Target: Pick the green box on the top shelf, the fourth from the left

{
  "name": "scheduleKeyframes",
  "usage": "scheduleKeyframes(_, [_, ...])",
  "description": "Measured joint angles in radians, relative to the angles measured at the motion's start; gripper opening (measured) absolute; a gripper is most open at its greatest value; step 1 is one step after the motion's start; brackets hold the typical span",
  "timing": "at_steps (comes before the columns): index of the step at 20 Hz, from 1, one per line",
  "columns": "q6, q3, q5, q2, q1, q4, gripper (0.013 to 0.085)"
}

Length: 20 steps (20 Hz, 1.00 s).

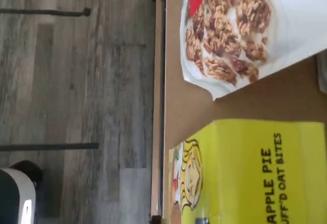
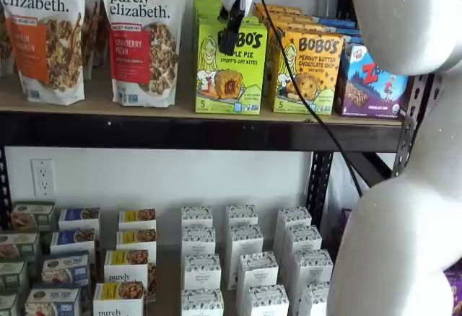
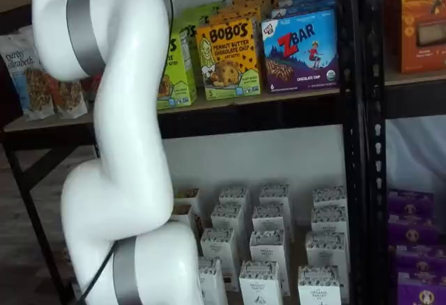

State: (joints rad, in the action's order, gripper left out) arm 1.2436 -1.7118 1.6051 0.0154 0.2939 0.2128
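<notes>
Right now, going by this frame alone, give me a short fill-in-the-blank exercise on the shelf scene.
1. The gripper hangs in front of the ____ box.
2. Right beside that box stands a yellow-orange Bobo's box, and past it a blue ____ box.
3. All three stand on the ____ shelf.
4. The granola bags read "purely ____".

Missing words: green; ZBar; top; elizabeth

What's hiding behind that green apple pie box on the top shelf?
Behind the green box on the top shelf, the tops of more green cartons show in a row. How many there are cannot be told; the front box and the gripper cover them.
</notes>
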Motion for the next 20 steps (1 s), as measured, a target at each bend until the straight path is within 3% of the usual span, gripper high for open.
scheduleKeyframes(8, [-0.006, -0.015, 0.014, -0.008, 0.006, -0.016, 0.065])
scheduleKeyframes(15, [-0.009, -0.008, 0.002, -0.004, 0.01, -0.017, 0.049])
scheduleKeyframes(20, [-0.011, -0.016, 0.007, -0.007, 0.011, -0.017, 0.049])
